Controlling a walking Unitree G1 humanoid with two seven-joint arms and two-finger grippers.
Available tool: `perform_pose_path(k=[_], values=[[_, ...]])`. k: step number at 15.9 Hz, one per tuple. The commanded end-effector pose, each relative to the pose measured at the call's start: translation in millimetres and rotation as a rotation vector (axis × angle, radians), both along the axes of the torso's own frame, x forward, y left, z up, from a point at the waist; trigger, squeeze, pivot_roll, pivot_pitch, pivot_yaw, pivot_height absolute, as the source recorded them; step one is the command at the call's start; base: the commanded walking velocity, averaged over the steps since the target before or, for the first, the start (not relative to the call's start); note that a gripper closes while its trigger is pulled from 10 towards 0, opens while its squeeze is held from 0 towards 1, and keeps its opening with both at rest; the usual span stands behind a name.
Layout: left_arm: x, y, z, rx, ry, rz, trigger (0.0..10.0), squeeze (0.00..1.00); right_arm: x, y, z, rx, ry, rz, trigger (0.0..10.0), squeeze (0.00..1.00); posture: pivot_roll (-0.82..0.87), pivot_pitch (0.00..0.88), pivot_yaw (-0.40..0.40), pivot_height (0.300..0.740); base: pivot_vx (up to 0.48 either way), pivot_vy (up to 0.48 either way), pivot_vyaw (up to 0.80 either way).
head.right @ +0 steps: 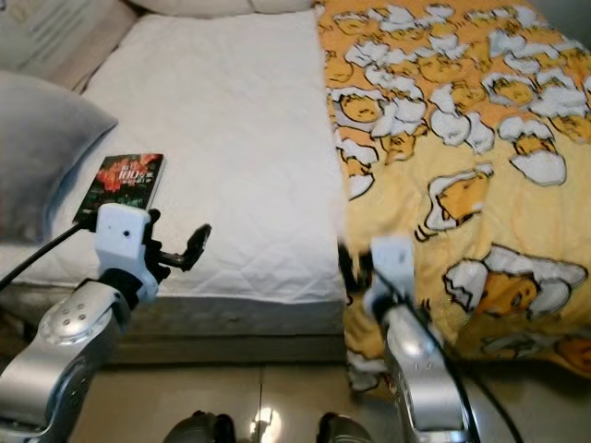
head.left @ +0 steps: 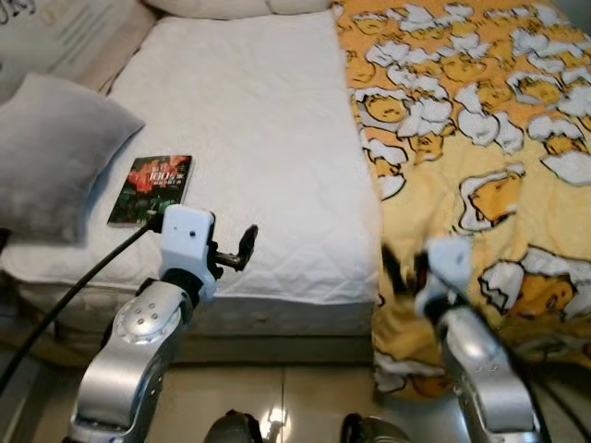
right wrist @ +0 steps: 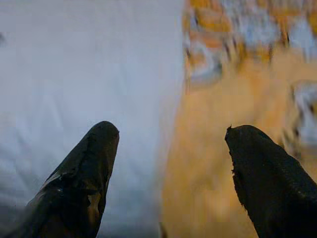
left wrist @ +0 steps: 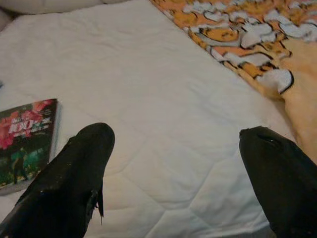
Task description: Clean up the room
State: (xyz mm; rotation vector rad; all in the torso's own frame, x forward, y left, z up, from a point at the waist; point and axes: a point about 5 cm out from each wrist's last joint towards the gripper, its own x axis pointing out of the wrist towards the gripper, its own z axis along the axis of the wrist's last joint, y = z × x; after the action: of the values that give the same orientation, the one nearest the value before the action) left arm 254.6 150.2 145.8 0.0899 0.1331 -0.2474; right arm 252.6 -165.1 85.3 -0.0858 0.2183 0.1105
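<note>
A bed with a white quilted mattress (head.left: 259, 129) is in front of me. A yellow blanket (head.left: 462, 138) printed with white and orange cartoon figures covers its right half and hangs over the front edge. A dark book (head.left: 150, 189) with a red flowered cover lies near the mattress's front left corner. My left gripper (head.left: 242, 249) is open and held over the mattress's front edge, to the right of the book (left wrist: 25, 144). My right gripper (head.left: 404, 268) is open and blurred, at the blanket's edge (right wrist: 218, 148) by the bed's front.
A grey pillow (head.left: 55, 157) rests at the bed's left side, next to the book. A white pillow (head.left: 231, 7) lies at the head of the bed. A pale tiled floor (head.left: 277, 397) runs in front of the bed.
</note>
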Motion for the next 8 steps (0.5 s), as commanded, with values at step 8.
perform_pose_path(k=[8], values=[[-14.5, 18.1, -15.8, -0.016, 0.014, 0.243, 10.0, 0.0, -5.3, 12.9, 14.9, 0.056, -0.034, 0.028, 10.0, 0.0, 0.02, 0.0, -0.006, 0.74, 0.0, 0.0, 0.0]])
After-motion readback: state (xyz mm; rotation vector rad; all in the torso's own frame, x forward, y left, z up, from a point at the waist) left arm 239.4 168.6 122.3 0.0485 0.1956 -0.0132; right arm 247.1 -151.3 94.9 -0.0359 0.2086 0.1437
